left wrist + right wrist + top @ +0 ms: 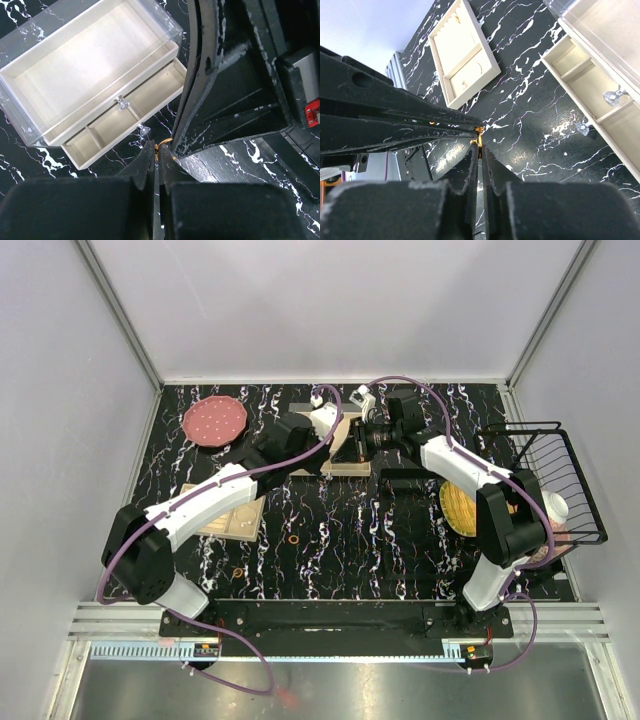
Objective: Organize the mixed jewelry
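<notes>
The two arms meet over the far middle of the black marbled surface (350, 540), just in front of a clear box (90, 65) with a cream lining. The box's lower drawer (125, 117) is pulled out, and its divided compartments show nothing inside.

The left hand (156, 147) has its fingers pressed together, pinching a tiny orange-gold ring (165, 145) at the very tips. Part of the hoop sticks out to the right of those tips. There it meets the edge of the right hand's finger, which rises as a big dark shape through the left wrist view.

In its own wrist view the right hand (479, 148) has its fingers drawn almost together, with only a thin slit between them. The ring shows as a small gold glint just beyond their tips, where the left hand's fingers come in from the left. Whether the right hand actually grips the ring cannot be told.

Two loose rings (295, 538) lie on the surface nearer the arm bases, left of centre and apart from each other. A beige tray (238, 518) sits at the near left, partly under the left arm. A pink plate (215, 422) lies at the far left, and a wire basket (560, 475) stands at the right edge.
</notes>
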Controlling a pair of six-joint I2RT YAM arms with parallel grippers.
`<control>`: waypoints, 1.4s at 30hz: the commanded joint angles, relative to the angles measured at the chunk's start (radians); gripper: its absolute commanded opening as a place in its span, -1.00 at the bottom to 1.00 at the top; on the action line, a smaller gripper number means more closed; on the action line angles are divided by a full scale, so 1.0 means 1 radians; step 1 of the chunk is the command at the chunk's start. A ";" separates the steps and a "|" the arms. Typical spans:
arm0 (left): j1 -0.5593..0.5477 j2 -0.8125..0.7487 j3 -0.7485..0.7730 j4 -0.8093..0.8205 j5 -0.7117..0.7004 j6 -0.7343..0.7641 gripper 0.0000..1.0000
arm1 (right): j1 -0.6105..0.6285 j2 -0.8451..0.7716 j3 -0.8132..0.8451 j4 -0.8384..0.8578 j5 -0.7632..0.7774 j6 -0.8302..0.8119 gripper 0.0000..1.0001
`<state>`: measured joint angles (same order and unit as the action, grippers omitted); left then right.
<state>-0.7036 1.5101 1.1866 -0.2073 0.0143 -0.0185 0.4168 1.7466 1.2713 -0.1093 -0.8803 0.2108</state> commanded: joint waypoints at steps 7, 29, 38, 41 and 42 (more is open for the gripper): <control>-0.008 -0.016 -0.011 0.062 0.027 0.000 -0.59 | 0.010 -0.016 0.042 0.004 0.012 -0.042 -1.00; 0.240 -0.163 -0.005 0.031 1.041 0.022 0.15 | 0.033 -0.197 0.143 -0.326 -0.158 -0.301 -1.00; 0.242 -0.116 0.008 0.062 1.050 -0.024 0.11 | 0.063 -0.213 0.135 -0.325 -0.181 -0.286 -1.00; 0.246 -0.108 0.010 0.059 1.058 -0.021 0.11 | 0.063 -0.216 0.128 -0.329 -0.172 -0.289 -1.00; 0.251 -0.106 0.011 0.054 1.066 -0.020 0.10 | 0.065 -0.219 0.128 -0.336 -0.166 -0.300 -1.00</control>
<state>-0.4576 1.3922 1.1519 -0.2153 1.0191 -0.0391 0.4545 1.5791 1.3800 -0.4541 -1.0126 -0.0681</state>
